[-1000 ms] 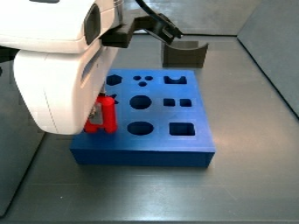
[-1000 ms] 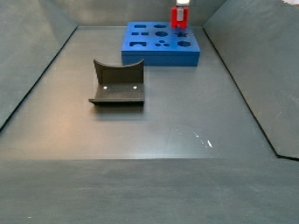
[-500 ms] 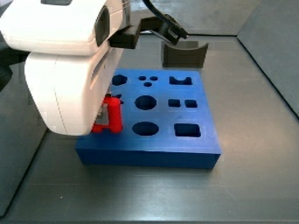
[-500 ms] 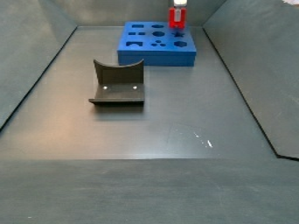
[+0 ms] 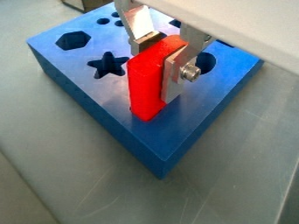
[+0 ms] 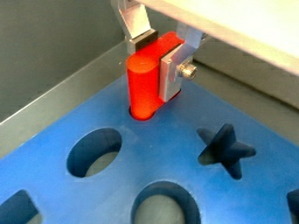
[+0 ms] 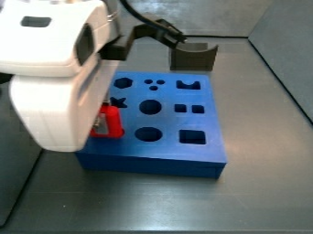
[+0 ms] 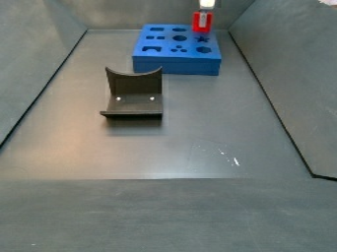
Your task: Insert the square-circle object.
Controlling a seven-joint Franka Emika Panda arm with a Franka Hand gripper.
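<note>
The square-circle object is a red piece (image 5: 149, 83), square at one end and round at the other, standing upright. My gripper (image 5: 162, 59) is shut on it, silver fingers on both sides, as both wrist views show (image 6: 158, 54). Its lower end (image 6: 142, 83) sits in a hole at a corner of the blue board (image 6: 176, 149). In a side view the red piece (image 7: 108, 122) shows at the board's (image 7: 171, 157) left edge, a silver finger against it beside the white wrist (image 7: 55, 82). In a side view the piece (image 8: 203, 20) stands on the far board (image 8: 178, 63).
The dark fixture (image 8: 132, 94) stands on the grey floor in front of the board, and shows behind the board in a side view (image 7: 193, 57). The board has star, hexagon, round and square holes. Grey walls ring the floor.
The wrist has come lower over the board's left edge. Less of the red piece shows above the board than before.
</note>
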